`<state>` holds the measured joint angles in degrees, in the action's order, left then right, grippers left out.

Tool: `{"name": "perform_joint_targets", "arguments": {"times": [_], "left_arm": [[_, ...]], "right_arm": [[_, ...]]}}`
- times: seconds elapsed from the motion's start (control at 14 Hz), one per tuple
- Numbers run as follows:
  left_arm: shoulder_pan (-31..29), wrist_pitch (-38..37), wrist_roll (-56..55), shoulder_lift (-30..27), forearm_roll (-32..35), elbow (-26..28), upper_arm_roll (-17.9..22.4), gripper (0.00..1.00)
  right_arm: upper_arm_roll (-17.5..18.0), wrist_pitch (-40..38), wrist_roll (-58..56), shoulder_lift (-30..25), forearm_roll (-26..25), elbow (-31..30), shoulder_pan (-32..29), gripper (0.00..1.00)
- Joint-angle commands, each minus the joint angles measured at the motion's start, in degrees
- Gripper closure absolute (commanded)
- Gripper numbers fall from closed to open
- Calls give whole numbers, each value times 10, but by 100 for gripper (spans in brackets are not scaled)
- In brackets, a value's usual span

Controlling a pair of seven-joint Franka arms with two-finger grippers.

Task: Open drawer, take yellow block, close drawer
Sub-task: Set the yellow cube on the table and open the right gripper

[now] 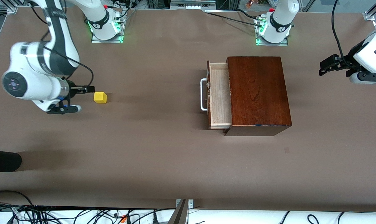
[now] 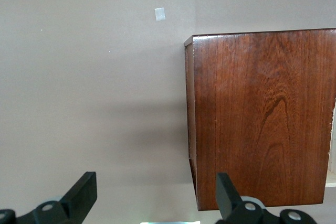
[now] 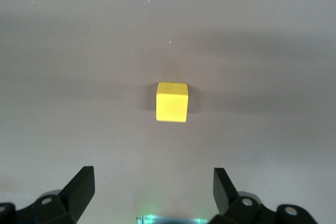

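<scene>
My matt black, plastic-looking right gripper (image 3: 149, 190) faces a small bright-yellow cube (image 3: 171, 102) with smooth, evenly matt faces. It rests on the flat brown table covering (image 1: 163, 161), dull and paper-like (no sheen anywhere). At the centre right of the front frame, the dark reddish-brown wooden box (image 1: 258, 93) is polished to a soft gloss with strong grain; its drawer (image 1: 219, 95) shows pale, raw wood and a smooth white bar handle (image 1: 203, 94).
</scene>
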<state>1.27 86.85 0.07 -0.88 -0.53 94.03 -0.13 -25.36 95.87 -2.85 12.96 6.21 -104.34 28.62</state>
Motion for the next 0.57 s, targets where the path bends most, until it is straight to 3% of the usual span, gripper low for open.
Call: {"name": "perform_joint_targets", "arguments": {"times": [0.0, 0.28, 0.5], "left_arm": [[4, -12, -2, 6, -5, -17, 1, 0], [6, -12, -2, 5, -5, -17, 1, 0], [6, -12, -2, 5, -5, -17, 1, 0]], "right_arm": [[-7, -42, 8, -53, -15, 15, 0, 0], [-6, -69, 8, -134, -40, 15, 0, 0], [-9, -75, 6, -152, -52, 26, -1, 0]]}}
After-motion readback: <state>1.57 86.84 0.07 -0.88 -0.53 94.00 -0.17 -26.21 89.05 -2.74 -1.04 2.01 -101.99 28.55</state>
